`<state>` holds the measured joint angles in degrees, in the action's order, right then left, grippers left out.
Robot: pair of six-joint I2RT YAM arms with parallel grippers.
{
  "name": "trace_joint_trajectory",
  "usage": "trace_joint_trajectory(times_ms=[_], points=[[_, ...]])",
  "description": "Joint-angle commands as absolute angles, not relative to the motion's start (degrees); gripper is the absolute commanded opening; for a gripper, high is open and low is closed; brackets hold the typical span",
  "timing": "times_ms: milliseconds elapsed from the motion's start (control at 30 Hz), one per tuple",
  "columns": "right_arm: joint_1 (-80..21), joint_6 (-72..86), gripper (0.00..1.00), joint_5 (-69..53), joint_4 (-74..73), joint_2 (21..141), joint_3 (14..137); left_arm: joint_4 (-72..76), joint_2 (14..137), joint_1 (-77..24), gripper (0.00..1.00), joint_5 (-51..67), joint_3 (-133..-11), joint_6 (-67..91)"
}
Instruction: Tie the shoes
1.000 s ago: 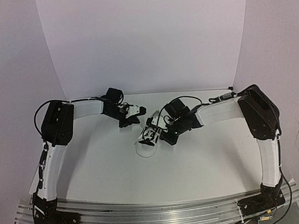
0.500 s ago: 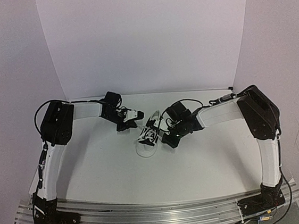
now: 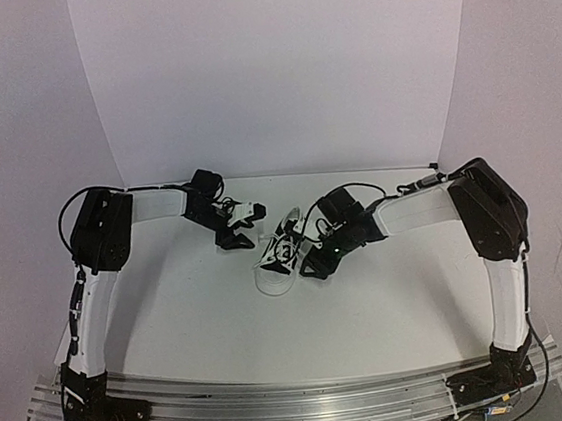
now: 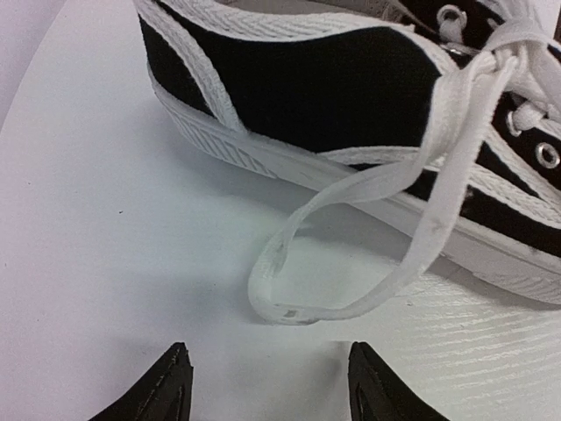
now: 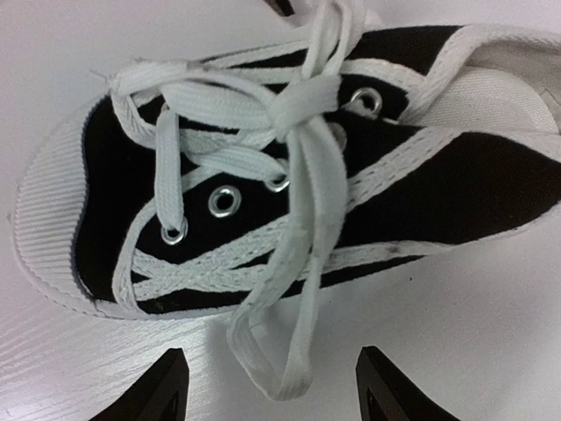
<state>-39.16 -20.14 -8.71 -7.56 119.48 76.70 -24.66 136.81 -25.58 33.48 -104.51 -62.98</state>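
With our left claw (image 4: 270, 379) and right claw (image 5: 273, 384) both apart and empty just short of the lace loops (image 4: 280, 311), and the sneaker (image 3: 279, 261) at the middle of the bench (image 3: 202, 319) between them, we should confirm the knot (image 5: 294, 105) sits snug, then back straight off without snagging either loop.

- Black canvas sneaker (image 4: 351, 88) lies across the top of the view, with its white ribbed sole (image 4: 263, 153) on the white table (image 4: 105, 219).
- A white lace (image 4: 436, 202) runs from the knot at upper right into a flat loop on the table.
- The left gripper (image 4: 269, 351) is at the bottom edge, jaws apart.
- The loop end lies just ahead of the fingertips (image 4: 171, 386), clear of both.
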Motion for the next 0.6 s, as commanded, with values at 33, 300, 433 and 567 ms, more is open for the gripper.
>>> trace_joint_trajectory(times_ms=[33, 300, 433, 567], points=[[-34.4, -8.2, 0.67, -20.8, -1.7, 112.3, 75.4, -33.3, 128.5, -25.0, 0.73, 36.7, -105.2, -59.4], [-30.1, 8.0, 0.58, -22.5, 10.6, 113.6, 74.5, -38.4, 124.2, -26.1, 0.24, 40.4, -96.5, -57.6], [-30.2, 12.0, 0.38, -10.6, 8.4, 118.8, 79.5, -31.7, 124.2, -27.6, 0.24, 37.2, -89.3, -56.6], [-30.7, 13.9, 0.38, -8.3, 6.1, 123.4, 84.6, -27.9, 125.2, -28.9, 0.31, 36.0, -87.3, -55.9]])
